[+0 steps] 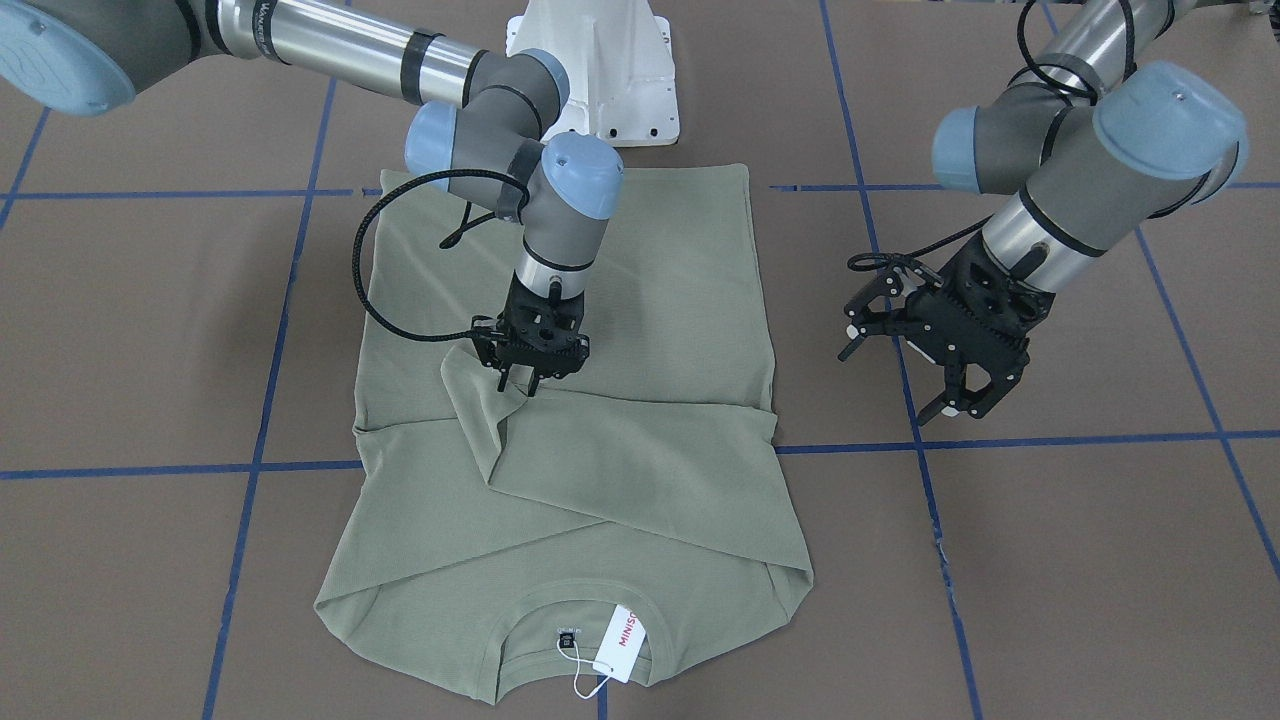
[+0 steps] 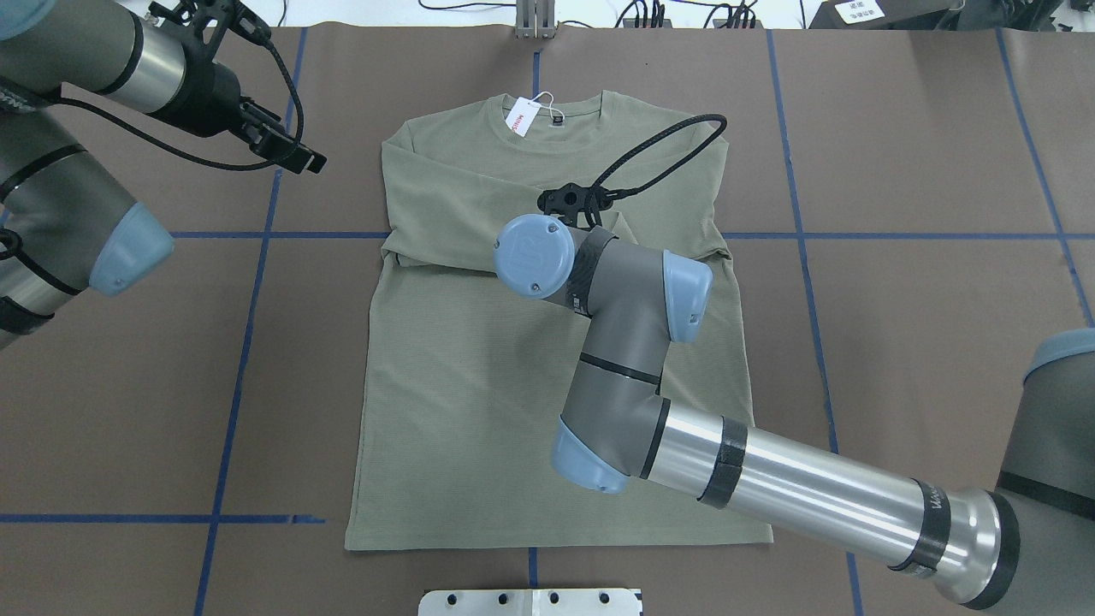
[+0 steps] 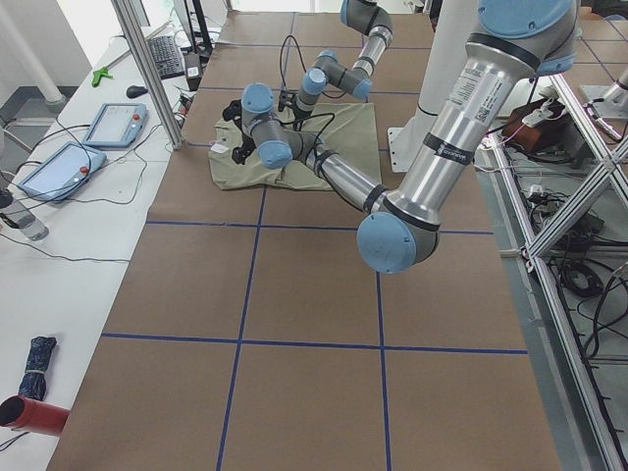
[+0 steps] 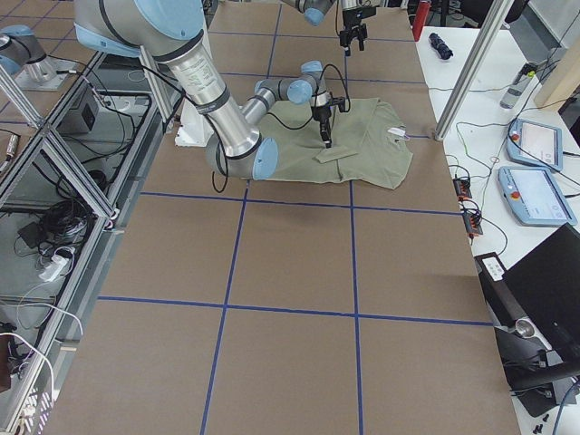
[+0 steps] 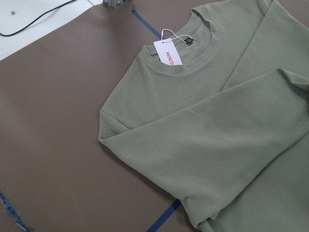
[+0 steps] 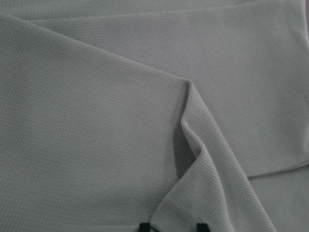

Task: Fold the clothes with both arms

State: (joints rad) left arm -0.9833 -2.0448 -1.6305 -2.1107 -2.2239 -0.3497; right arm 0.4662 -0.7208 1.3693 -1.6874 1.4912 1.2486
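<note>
**Red lettering on a white tag**
The hang tag [image 1: 627, 643] at the collar of the shirt [image 1: 640, 300] reads "MINIS" in red capitals, the next letter partly hidden by the collar. The black neck label [image 1: 567, 638] and the lettering on the right arm [image 2: 938, 512] are too small to read.

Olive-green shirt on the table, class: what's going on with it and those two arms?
The olive-green long-sleeve knit shirt lies flat on the brown table, both sleeves folded across the chest. The right arm's black two-finger tool is down on the end of one sleeve, its fingers apart. The left arm's black tool hangs open over bare table beside the shirt, touching nothing. The body is not yet folded.
</note>
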